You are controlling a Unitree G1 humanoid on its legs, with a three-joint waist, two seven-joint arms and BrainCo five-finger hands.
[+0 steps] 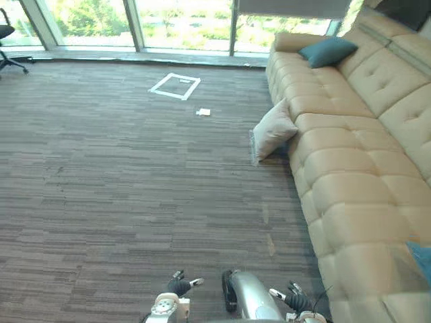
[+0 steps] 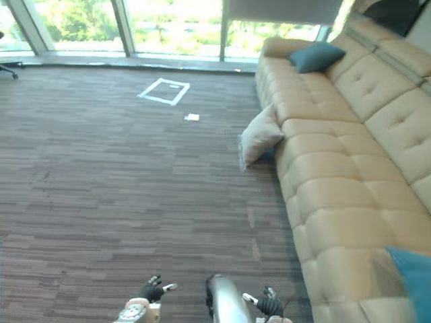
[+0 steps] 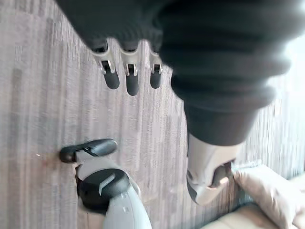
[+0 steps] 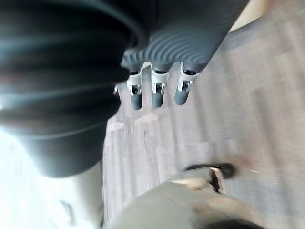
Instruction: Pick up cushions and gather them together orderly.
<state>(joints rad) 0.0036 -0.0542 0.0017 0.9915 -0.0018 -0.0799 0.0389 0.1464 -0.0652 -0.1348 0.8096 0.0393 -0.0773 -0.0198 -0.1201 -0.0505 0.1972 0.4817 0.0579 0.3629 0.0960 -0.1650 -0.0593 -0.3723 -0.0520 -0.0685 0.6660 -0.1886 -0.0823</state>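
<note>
A pale beige cushion [image 1: 273, 129] stands on the carpet, leaning against the front of the long tan sofa [image 1: 350, 168]. At the sofa's far end a teal cushion [image 1: 328, 50] rests on the seat. The corner of another teal cushion [image 2: 412, 272] shows on the near end of the seat. My left hand [image 1: 180, 286] and right hand [image 1: 296, 296] hang low by the near edge, far from all the cushions. Their fingers [image 3: 126, 76] [image 4: 157, 90] are straight and hold nothing.
A white tape square [image 1: 175, 86] and a small white scrap [image 1: 203, 112] lie on the brown carpet toward the windows. An office chair [image 1: 8, 47] stands at the far left. A dark screen shows behind the sofa at the far right.
</note>
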